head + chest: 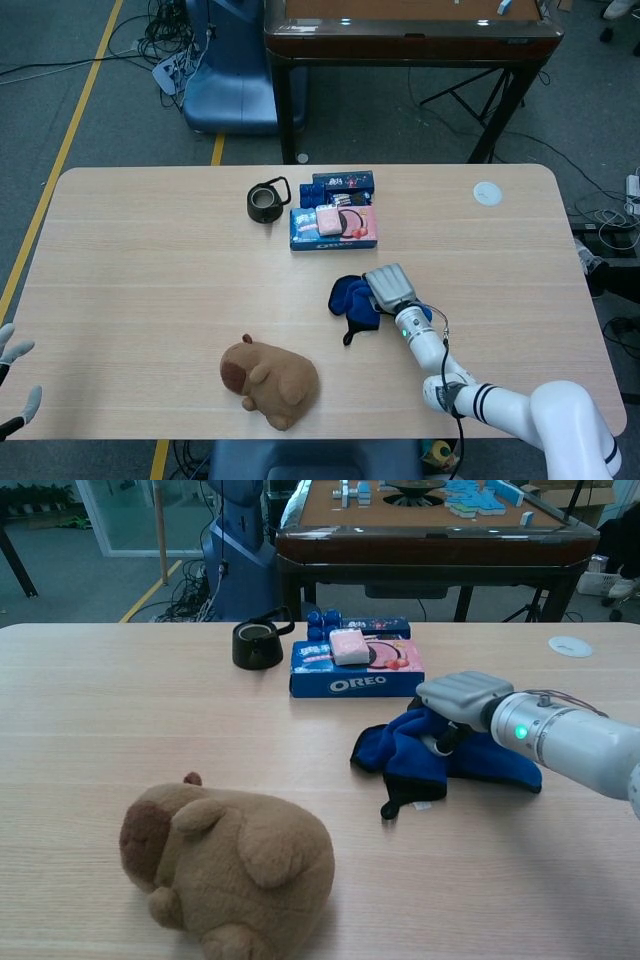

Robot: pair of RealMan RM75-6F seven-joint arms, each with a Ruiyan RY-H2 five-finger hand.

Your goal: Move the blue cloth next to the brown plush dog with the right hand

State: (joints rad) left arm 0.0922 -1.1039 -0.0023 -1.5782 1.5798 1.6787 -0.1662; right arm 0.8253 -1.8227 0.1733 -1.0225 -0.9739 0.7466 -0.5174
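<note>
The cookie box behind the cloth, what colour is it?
The Oreo cookie box is blue, with white lettering on its front; the chest view shows it best.

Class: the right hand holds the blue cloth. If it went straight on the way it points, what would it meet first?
Probably the Oreo box; the right hand with the cloth points up-table, though depth is unclear.

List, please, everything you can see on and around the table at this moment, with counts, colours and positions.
Blue cloth: one, blue with dark trim, table centre-right, under the right hand.
Brown plush dog: one, brown, near edge.
Oreo box: one, blue, far centre, a pink packet on top.
Dark blue box: one, behind the Oreo box.
Black cup: one, left of the Oreo box.
White disc: one, far right.
Brown game table: one, behind.
Left hand: grey fingertips, left edge, holding nothing.
Right hand: grey, gripping the cloth.
</note>
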